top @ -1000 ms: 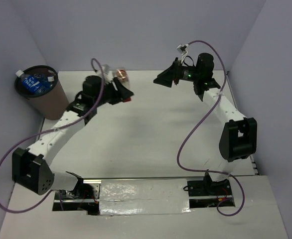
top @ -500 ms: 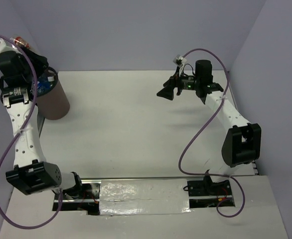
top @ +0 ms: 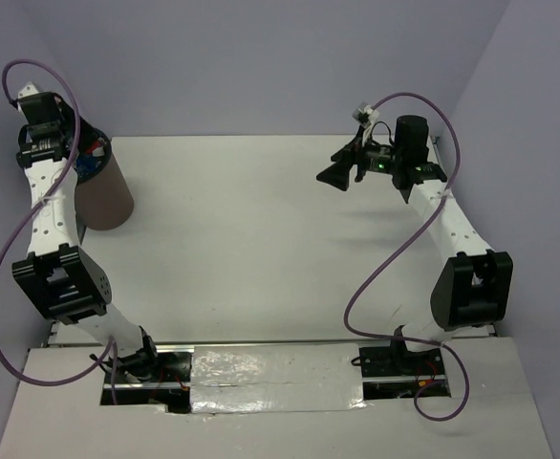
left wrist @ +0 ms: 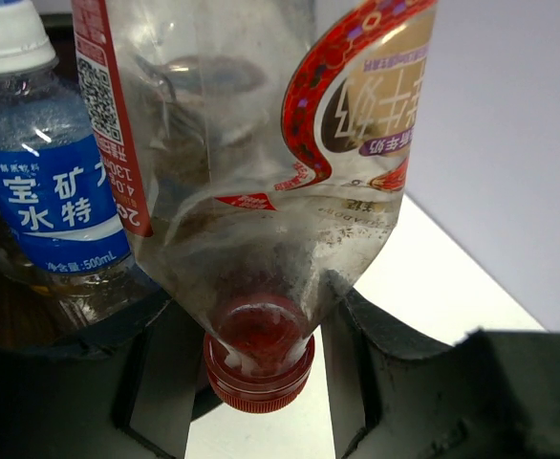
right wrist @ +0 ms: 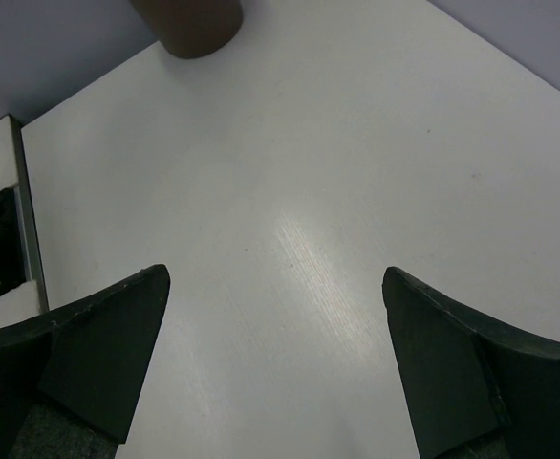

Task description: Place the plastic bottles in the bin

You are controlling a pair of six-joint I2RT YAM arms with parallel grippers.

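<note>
My left gripper (top: 81,145) is shut on the red-labelled bottle (left wrist: 251,182), a clear bottle with a red cap held cap-end toward the wrist camera, its shoulder between the two fingers. It hangs over the mouth of the brown bin (top: 105,194) at the table's far left. A blue-labelled bottle (left wrist: 41,182) lies inside the bin, beside the held one, with the bin's dark rim (left wrist: 41,337) below it. My right gripper (top: 341,176) is open and empty above bare table at the back right; in the right wrist view (right wrist: 275,363) nothing is between its fingers.
The bin (right wrist: 189,19) shows at the top edge of the right wrist view, far from the right gripper. Grey walls close the table on the back and both sides. Purple cables loop off both arms.
My left arm has swung from the back middle of the table to the bin, carrying the red-labelled bottle, and now holds it over the bin's mouth. The right gripper has drifted slightly right.
</note>
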